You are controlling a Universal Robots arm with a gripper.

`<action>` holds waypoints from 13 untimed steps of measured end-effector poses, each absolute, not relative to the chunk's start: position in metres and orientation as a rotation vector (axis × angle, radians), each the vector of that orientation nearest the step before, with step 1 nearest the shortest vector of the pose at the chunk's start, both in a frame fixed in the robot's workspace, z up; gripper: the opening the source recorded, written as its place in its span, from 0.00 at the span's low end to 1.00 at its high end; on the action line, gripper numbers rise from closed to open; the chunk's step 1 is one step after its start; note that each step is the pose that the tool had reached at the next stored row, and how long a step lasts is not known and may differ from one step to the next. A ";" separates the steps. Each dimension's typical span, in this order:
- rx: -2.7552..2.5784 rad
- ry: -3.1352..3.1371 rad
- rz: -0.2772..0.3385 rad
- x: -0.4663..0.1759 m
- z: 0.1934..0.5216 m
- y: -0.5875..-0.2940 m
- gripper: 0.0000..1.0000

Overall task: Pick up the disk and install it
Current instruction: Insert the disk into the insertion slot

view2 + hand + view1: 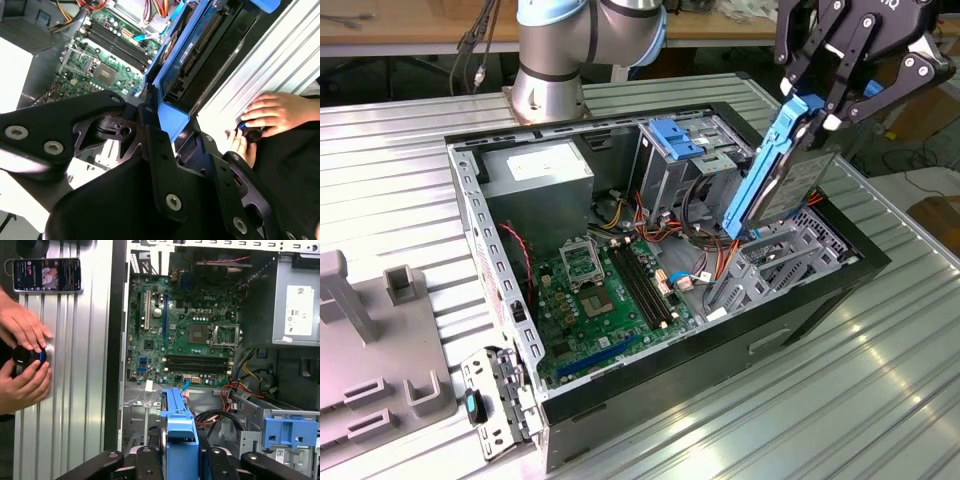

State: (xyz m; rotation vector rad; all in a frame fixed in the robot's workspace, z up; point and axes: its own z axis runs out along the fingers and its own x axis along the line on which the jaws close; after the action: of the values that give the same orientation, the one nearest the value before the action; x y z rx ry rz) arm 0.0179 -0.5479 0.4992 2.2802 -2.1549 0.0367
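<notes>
Two black fingers of the gripper (817, 108) are clamped on the upper end of the disk (788, 185), pinching it across its blue rails (757, 175). That grip leaves the labelled face and the lower end clear of the fingers, which I judge is why it is taken so high up. The disk hangs steeply tilted above the grey drive bay (775, 262), with its lower end near the bay's opening at the corner of the open computer case (820, 300) toward the exterior view's right; whether it touches the bay metal I cannot tell. The tilt seems chosen to line the rails up with the bay, so the install is under way but the disk is not seated. Deeper in the case lie the green motherboard (610, 290) and the grey power supply (540, 170), and a second blue carrier (675, 140) sits in the neighbouring cage. The case rests on a ribbed metal table (820, 410). In the first wrist view a person's hands (22, 327) cup a small round knob (29, 356) on that table beside the case, near a phone (47, 275).
</notes>
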 end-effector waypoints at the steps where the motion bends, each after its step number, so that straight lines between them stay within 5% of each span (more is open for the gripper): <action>1: 2.280 -2.155 0.037 0.019 0.499 -0.548 0.36; 13: 2.270 -2.165 0.037 0.045 0.489 -0.549 0.36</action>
State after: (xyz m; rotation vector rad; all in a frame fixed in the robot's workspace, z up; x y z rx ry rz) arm 0.0454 -0.5493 0.4888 2.2703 -2.1651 0.0366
